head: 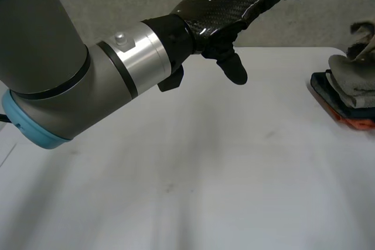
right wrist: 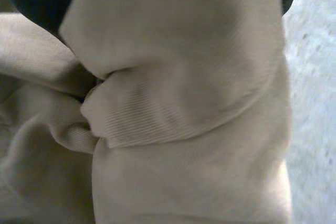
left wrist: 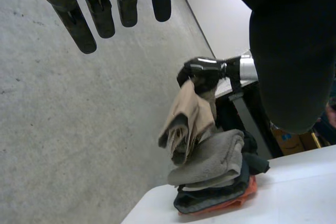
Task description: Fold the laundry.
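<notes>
Limp, likely light beige ribbed cloth [left wrist: 186, 119] hung pinched in black right hand [left wrist: 202, 72] fingers at 3 o'clock of white counter [head: 176, 174]; corners seemed best hold; left hand [head: 231, 4] fingers straight, empty.

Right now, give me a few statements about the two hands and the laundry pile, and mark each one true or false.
1. The left hand is raised above the table with relaxed fingers and holds nothing. True.
2. The stack of folded laundry sits in the middle of the table. False: it sits at the table's edge on the robot's right side.
3. The right hand grips a beige cloth that hangs over the stack. True.
4. The lowest piece in the stack is white. False: the lowest one is an orange piece.
</notes>
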